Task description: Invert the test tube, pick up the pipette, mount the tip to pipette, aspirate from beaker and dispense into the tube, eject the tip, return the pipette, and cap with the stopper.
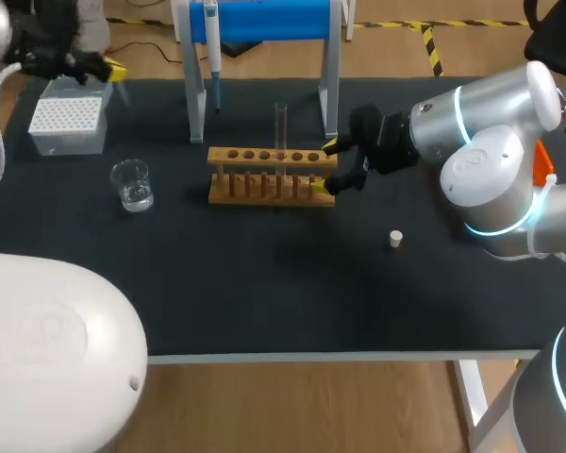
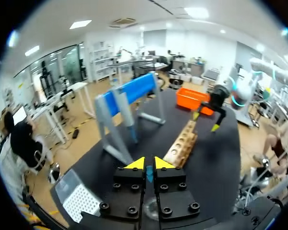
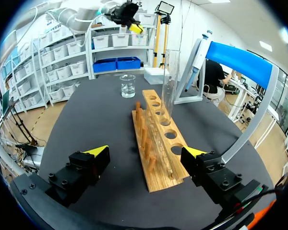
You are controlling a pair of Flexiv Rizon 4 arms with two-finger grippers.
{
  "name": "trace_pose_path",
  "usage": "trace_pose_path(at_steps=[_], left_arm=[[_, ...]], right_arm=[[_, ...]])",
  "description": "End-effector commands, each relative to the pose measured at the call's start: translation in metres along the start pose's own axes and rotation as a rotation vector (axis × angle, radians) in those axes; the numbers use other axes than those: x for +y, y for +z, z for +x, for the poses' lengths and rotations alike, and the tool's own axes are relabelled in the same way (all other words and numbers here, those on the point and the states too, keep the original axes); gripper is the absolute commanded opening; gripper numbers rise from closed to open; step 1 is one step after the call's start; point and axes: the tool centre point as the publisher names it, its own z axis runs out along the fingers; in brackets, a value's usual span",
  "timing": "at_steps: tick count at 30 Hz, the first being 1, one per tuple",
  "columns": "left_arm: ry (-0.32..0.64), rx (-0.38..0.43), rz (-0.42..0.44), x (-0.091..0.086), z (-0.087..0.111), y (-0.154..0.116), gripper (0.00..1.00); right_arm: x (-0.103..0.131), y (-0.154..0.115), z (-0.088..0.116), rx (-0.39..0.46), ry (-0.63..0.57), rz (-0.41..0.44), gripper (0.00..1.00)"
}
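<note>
The right gripper [image 1: 325, 166] is spread wide and empty, with the end of the rack [image 1: 264, 189] between its fingers. The left gripper [image 2: 149, 163] is closed on a small blue thing. The test tube [image 1: 281, 123] stands upright in the rack, and I think a low advance could push the rack and tip it.

In the head view, the tops of the pipette [image 1: 212, 47] and the blue stand [image 1: 264, 19] are cut off by the edge, most of the left arm [image 1: 42, 42] is lost in the corner, and part of the table [image 1: 264, 283] is hidden by a big white cover [image 1: 47, 349]. The test tube [image 1: 281, 127] is so clear there that it can hardly be seen, and how much water is held in the beaker [image 1: 132, 184] cannot be told. In the left wrist view, the tip box [image 2: 81, 201] is partly cut off at the edge, and the test tube cannot be made out in the rack [image 2: 182, 143].
</note>
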Motion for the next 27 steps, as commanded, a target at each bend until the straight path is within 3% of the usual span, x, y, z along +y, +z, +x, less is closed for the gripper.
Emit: trace_pose_path(at_steps=[1, 10, 17, 27], left_arm=[[0.041, 0.105, -0.052, -0.027, 0.029, -0.011, 0.00], [0.114, 0.248, -0.101, -0.052, 0.089, 0.010, 0.00], [0.104, 0.276, -0.112, -0.061, 0.125, 0.027, 0.00], [0.176, 0.351, -0.109, -0.083, 0.187, 0.042, 0.00]], right_arm=[[0.000, -0.001, 0.000, 0.002, 0.000, 0.002, 1.00], [0.000, -0.001, 0.000, 0.002, 0.000, 0.002, 1.00], [0.000, -0.001, 0.000, 0.002, 0.000, 0.002, 1.00], [0.000, -0.001, 0.000, 0.002, 0.000, 0.002, 1.00]])
